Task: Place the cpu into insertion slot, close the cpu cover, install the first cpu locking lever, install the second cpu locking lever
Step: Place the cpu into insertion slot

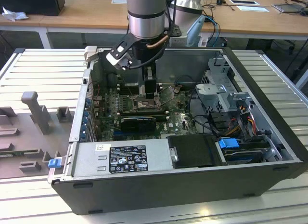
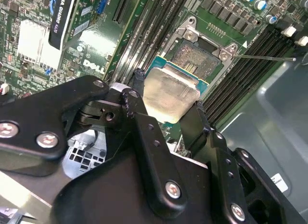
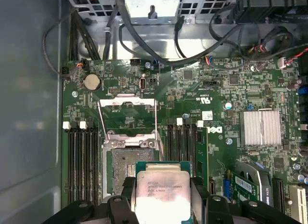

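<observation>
My gripper (image 2: 169, 94) is shut on the cpu (image 2: 171, 96), a pale silver square chip with a green edge, clamped between two black fingers (image 2: 138, 86). In both wrist views the cpu (image 3: 162, 195) hangs just beside and partly over the insertion slot (image 3: 126, 168), a dark square socket (image 2: 197, 58) with a metal rim; I cannot tell if they touch. The cpu cover (image 3: 127, 102) stands flipped open past the socket's far side. Two thin locking lever rods (image 3: 156, 123) are raised beside it. In the exterior view the gripper (image 1: 148, 96) reaches down into the case over the green motherboard (image 1: 178, 123).
Black memory slots (image 3: 82, 161) flank the socket on both sides. A graphics card (image 1: 138, 122) lies toward the case front. Cables (image 3: 144, 46) and a drive cage (image 1: 224, 89) crowd one end of the case, and its metal walls (image 1: 192, 65) enclose the arm.
</observation>
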`<move>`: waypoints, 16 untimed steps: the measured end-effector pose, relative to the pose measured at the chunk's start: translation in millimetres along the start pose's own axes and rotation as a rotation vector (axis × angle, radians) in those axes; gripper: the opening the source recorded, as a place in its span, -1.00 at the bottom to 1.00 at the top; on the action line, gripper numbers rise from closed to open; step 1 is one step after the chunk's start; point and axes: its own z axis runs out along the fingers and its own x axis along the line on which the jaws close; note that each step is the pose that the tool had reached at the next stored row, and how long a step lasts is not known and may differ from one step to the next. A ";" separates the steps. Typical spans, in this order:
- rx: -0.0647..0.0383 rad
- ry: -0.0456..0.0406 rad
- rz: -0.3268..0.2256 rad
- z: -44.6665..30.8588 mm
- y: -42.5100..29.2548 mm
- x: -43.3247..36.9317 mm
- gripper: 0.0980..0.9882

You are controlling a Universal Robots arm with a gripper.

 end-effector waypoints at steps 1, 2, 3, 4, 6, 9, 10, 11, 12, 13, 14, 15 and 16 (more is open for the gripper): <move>0.000 0.0003 -0.001 0.4 0.0 0.0 0.00; 0.000 0.0003 -0.001 0.8 0.0 0.1 0.00; 0.000 0.0003 -0.001 1.2 0.0 0.2 0.00; 0.000 0.0003 -0.001 1.4 0.0 0.2 0.00; 0.000 0.0002 -0.001 1.8 -0.2 0.2 0.00; 0.000 0.0003 -0.001 3.1 -0.2 0.4 0.00; 0.000 0.0003 -0.001 3.4 -0.3 0.4 0.00; 0.000 0.0003 -0.001 3.8 -0.3 0.5 0.00; 0.000 0.0003 -0.002 4.1 -0.3 0.6 0.00; 0.000 0.0003 -0.001 4.5 -0.4 0.7 0.00; 0.000 0.0003 -0.002 5.1 -0.5 0.8 0.00; 0.000 0.0004 -0.002 5.9 -0.5 0.9 0.00; 0.000 0.0003 -0.002 6.9 -0.6 0.9 0.00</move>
